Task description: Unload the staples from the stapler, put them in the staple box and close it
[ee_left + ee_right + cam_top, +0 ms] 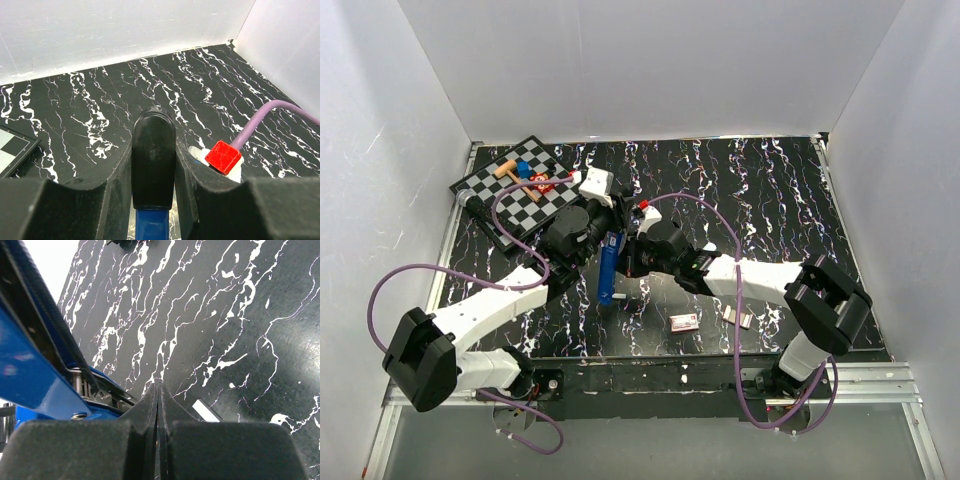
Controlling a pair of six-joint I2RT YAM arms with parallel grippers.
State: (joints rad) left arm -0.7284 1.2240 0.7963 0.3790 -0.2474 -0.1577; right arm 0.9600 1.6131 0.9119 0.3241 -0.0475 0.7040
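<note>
Clamped between the pads of the left gripper point(153, 172): the black end of the stapler point(153, 142), squeezed on both flanks, blue body running back under the wrist. Pressed flat together at the right gripper point(158, 407), pad against pad, with nothing seen in the seam. Crowding the left wrist's outlook, just beside the stapler: a red cube point(223, 155) on a white fitting, with a purple cable point(270, 117) arching off to the right. Just past the right-hand pad of the right gripper, on the black marbled table point(235, 315), a short whitish bar point(206, 411); cannot tell whether staples or not. Farther out, near the right forearm, a red-and-white box point(684, 321) and two small pale pieces point(737, 317), well apart from the stapler. At the far left corner, a checkered board point(510, 215) carrying small wooden, blue and red bits. From above, both grippers meeting head to head at mid-table, with the stapler between them, running lengthwise toward the near edge. Far end in the left grip; blue shell standing open just left of the shut right fingers, metal parts showing inside.
</note>
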